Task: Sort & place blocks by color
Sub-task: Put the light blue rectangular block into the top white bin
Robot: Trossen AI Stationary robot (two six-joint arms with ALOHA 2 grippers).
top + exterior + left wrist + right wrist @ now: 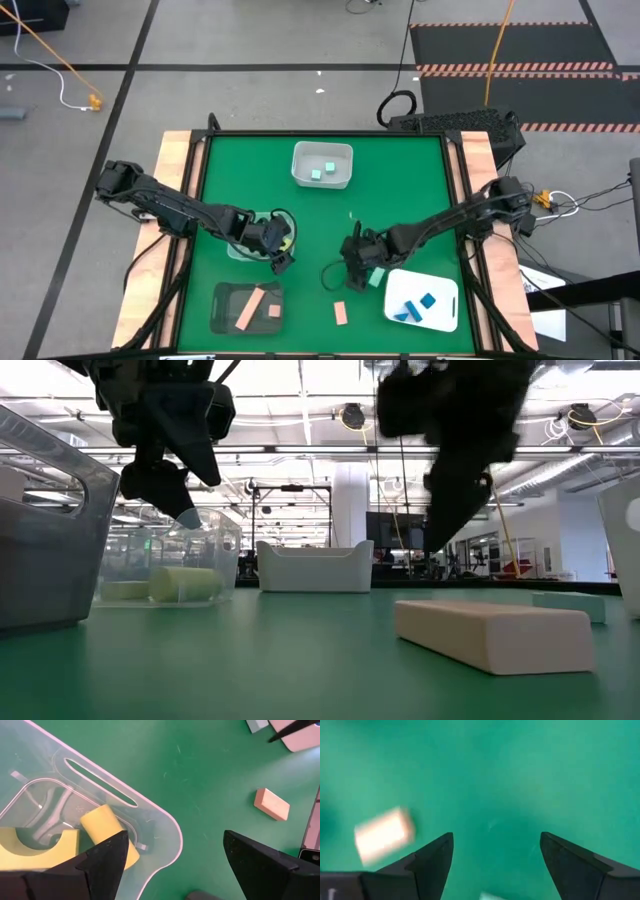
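A loose tan-pink block (pixel 341 313) lies flat on the green table near its front edge. A mint green block (pixel 376 278) lies beside the white tray. My right gripper (pixel 353 272) hangs open above the mat between these two. In its wrist view the tan-pink block (pixel 384 834) shows off to one side of the fingers. My left gripper (pixel 282 260) stays open over the near right corner of the clear container (pixel 150 820), which holds yellow blocks (pixel 107 827). Nothing sits between either pair of fingers.
A white container (pixel 321 165) with mint green blocks stands at the far middle. A dark tray (pixel 247 307) with tan-pink blocks sits near left. A white tray (pixel 422 300) with blue blocks sits near right. Bare mat lies in the middle of the table.
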